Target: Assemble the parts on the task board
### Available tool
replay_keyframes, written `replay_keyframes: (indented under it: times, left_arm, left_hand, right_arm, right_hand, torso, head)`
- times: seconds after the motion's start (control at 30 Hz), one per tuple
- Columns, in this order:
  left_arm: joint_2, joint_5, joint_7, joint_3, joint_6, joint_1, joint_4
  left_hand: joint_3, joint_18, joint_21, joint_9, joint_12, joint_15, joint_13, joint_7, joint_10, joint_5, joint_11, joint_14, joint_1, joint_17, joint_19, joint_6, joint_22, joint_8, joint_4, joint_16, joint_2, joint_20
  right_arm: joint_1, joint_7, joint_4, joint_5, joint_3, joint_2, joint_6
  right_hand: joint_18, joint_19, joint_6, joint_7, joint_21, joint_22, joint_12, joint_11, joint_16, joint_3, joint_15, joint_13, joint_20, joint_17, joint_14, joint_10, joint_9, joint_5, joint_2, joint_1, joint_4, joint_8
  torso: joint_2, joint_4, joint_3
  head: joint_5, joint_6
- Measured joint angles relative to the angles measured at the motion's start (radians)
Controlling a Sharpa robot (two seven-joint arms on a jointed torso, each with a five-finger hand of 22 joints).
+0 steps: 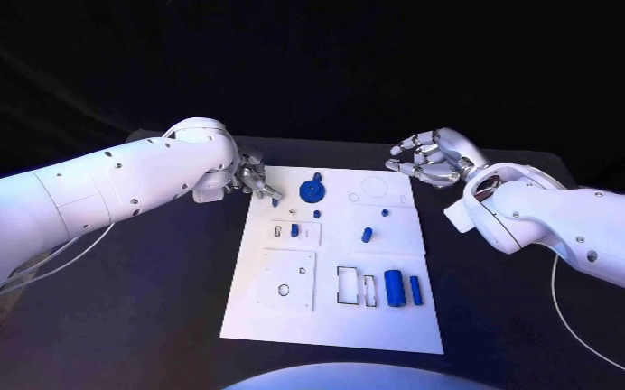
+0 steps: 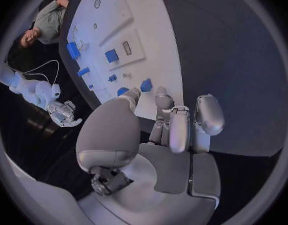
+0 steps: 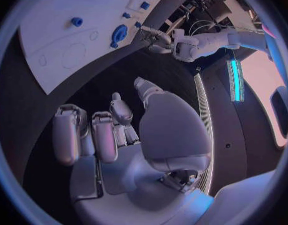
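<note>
The white task board [image 1: 332, 318] lies in the middle of the table. A round blue part [image 1: 312, 190] stands near its far edge, small blue pieces [image 1: 368, 234] sit mid-board, and two blue cylinders [image 1: 394, 287] lie near the front right. My left hand [image 1: 254, 178] hovers at the board's far left corner, fingers curled, holding nothing; the left wrist view shows this hand [image 2: 175, 125] just short of the round blue part [image 2: 146, 85]. My right hand [image 1: 433, 157] is raised beyond the far right corner, fingers [image 3: 93, 135] curled in around nothing.
Black table [image 1: 144, 318] surrounds the board on all sides. White cables [image 1: 52, 259] trail beside my left arm and another [image 1: 560, 291] by my right arm. The board has several cut-out slots [image 1: 349, 286] near its front.
</note>
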Motion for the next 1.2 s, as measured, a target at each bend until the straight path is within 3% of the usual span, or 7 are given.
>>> replay_keyframes:
  times: [0.53, 0.77, 0.87, 1.2]
  left_arm:
    - [0.017, 0.069, -0.005, -0.001, -0.008, 0.000, -0.018]
    - [0.021, 0.081, -0.006, -0.001, -0.008, 0.001, -0.025]
    - [0.025, 0.083, -0.006, -0.001, -0.008, 0.001, -0.029]
    - [0.038, 0.086, -0.007, -0.002, -0.006, 0.001, -0.046]
  left_hand:
    - [0.000, 0.000, 0.004, 0.007, 0.005, 0.000, 0.007, -0.004, 0.000, 0.000, 0.000, 0.000, 0.000, 0.000, 0.000, 0.004, 0.008, 0.005, 0.000, 0.000, 0.000, 0.000]
    - [0.033, 0.000, 0.008, 0.017, 0.013, 0.000, 0.018, -0.007, -0.004, 0.000, -0.004, 0.000, 0.022, 0.000, 0.000, 0.000, 0.012, 0.009, -0.001, 0.000, 0.015, 0.000]
    - [0.058, 0.000, 0.008, 0.024, 0.014, -0.004, 0.023, -0.011, -0.005, 0.000, -0.005, -0.004, 0.040, 0.000, 0.000, -0.003, 0.015, 0.009, 0.000, 0.000, 0.000, 0.000]
    - [0.064, 0.000, 0.012, 0.026, 0.015, -0.004, 0.025, -0.011, -0.005, 0.000, -0.005, -0.004, 0.045, 0.000, 0.000, -0.003, 0.016, 0.009, 0.000, 0.000, -0.004, 0.000]
  right_arm:
    - [-0.003, -0.001, -0.005, -0.001, 0.000, 0.004, 0.000]
    - [-0.004, -0.001, -0.006, -0.002, 0.000, 0.005, 0.000]
    - [-0.004, -0.001, -0.006, -0.002, 0.000, 0.006, 0.000]
    - [-0.004, -0.001, -0.006, -0.003, 0.000, 0.006, 0.000]
  right_hand:
    - [0.000, 0.000, 0.000, 0.000, 0.000, 0.000, 0.000, 0.000, 0.000, 0.000, 0.000, 0.000, 0.000, 0.001, 0.000, 0.000, 0.000, 0.000, 0.000, 0.000, 0.000, 0.000]
    - [0.000, 0.000, 0.000, 0.000, 0.000, 0.000, 0.000, 0.000, 0.000, 0.000, 0.000, 0.000, 0.000, 0.001, 0.000, 0.000, 0.000, 0.004, 0.000, 0.000, 0.006, 0.000]
    - [0.000, 0.000, 0.000, 0.000, 0.000, 0.000, 0.000, 0.000, 0.000, 0.000, 0.000, 0.000, 0.000, 0.001, 0.000, 0.000, 0.000, 0.004, 0.000, 0.000, 0.006, 0.000]
    - [0.000, 0.000, 0.000, 0.000, 0.000, 0.000, 0.000, 0.000, 0.000, 0.000, 0.000, -0.001, 0.000, 0.001, 0.000, 0.000, 0.000, 0.004, 0.000, 0.000, 0.011, 0.000]
  torso:
    - [0.000, -0.0006, 0.0010]
    - [0.000, 0.0005, 0.0012]
    - [0.000, 0.0001, 0.0010]
    - [0.000, -0.0014, 0.0002]
  head:
    - [0.005, -0.001]
    - [0.004, -0.002]
    - [0.005, -0.002]
    - [0.002, -0.005]
